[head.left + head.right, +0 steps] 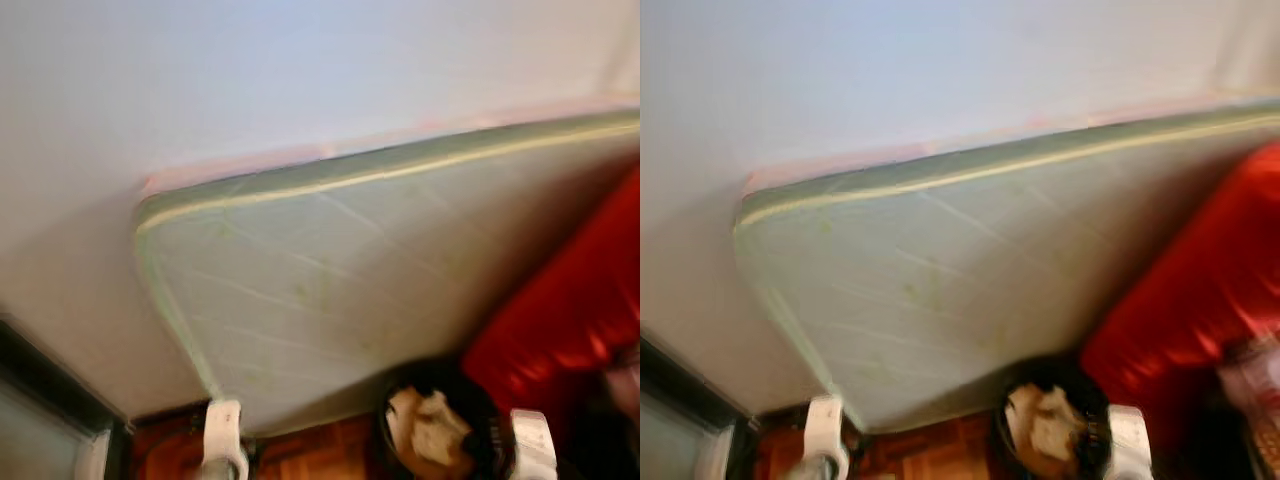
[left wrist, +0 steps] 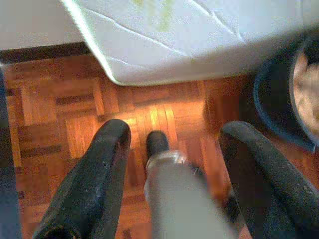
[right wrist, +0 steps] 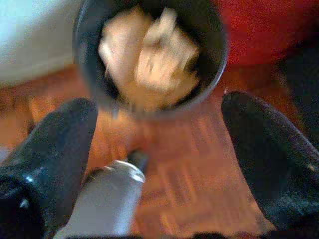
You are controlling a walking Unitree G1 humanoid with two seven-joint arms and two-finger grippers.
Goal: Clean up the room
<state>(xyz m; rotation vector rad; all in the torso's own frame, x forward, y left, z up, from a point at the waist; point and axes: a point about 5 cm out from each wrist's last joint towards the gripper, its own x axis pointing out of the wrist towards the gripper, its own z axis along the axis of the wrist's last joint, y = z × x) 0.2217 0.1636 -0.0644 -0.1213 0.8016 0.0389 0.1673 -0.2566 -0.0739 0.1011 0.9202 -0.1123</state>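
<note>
A black bin (image 1: pixel 435 425) stuffed with crumpled paper (image 3: pixel 149 55) stands on the parquet floor, just in front of my right side. My right gripper (image 3: pixel 159 107) hangs open a little short of the bin, nothing between its fingers. My left gripper (image 2: pixel 174 132) is open too, over bare floor near the corner of a pale green mattress (image 1: pixel 330 280). The bin's edge (image 2: pixel 279 94) appears beside it in the left wrist view. The head views are blurred, with both arms low at their bottom edge.
The mattress leans against a white wall (image 1: pixel 250 80). A shiny red soft piece of furniture (image 1: pixel 570 320) stands right of the bin. A dark frame (image 1: pixel 40 390) runs along the lower left. Parquet floor (image 2: pixel 60 109) lies open under the left gripper.
</note>
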